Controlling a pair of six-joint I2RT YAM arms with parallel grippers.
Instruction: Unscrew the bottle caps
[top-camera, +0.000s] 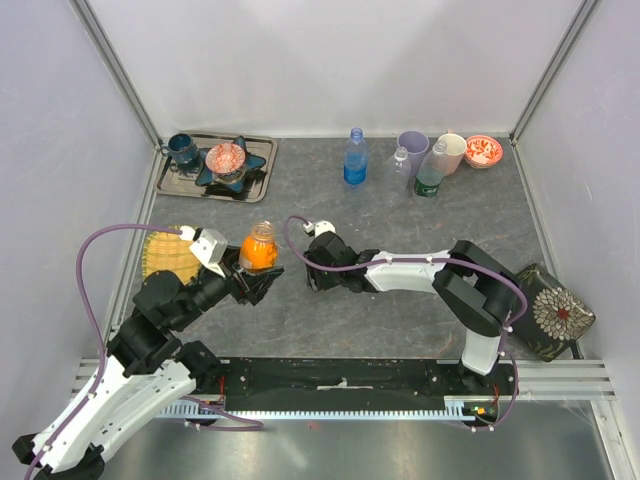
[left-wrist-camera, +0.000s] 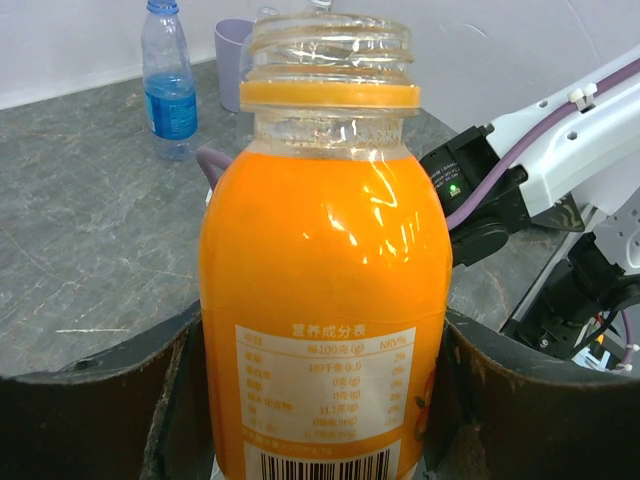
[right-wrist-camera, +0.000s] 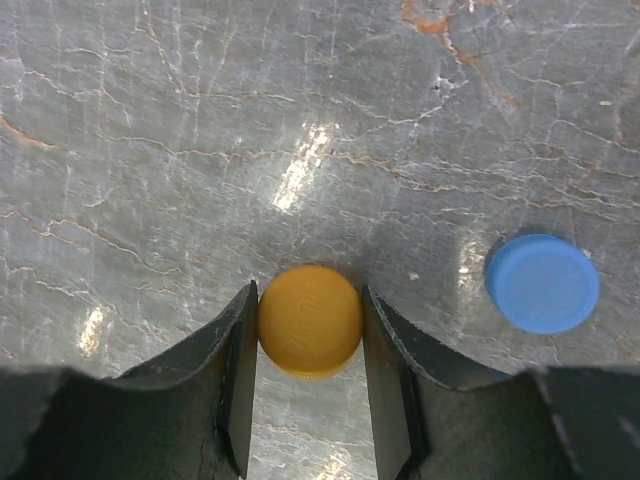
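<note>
An orange wrapper covers the open bottle (left-wrist-camera: 325, 300) squeezed tight between the jaws of your left gripper (top-camera: 252, 278); tip it and it may spill. Your right gripper (right-wrist-camera: 308, 345) has the orange cap (right-wrist-camera: 310, 320) between its open jaws; nudge it carelessly and it may roll away. A blue cap (right-wrist-camera: 542, 283) lies right of those jaws.

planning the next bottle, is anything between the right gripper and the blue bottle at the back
Nothing visible does: only bare table lies between the right gripper and the blue bottle. The lilac cup stands off to the bottle's right. The gripper does have the orange cap between its open jaws.
</note>
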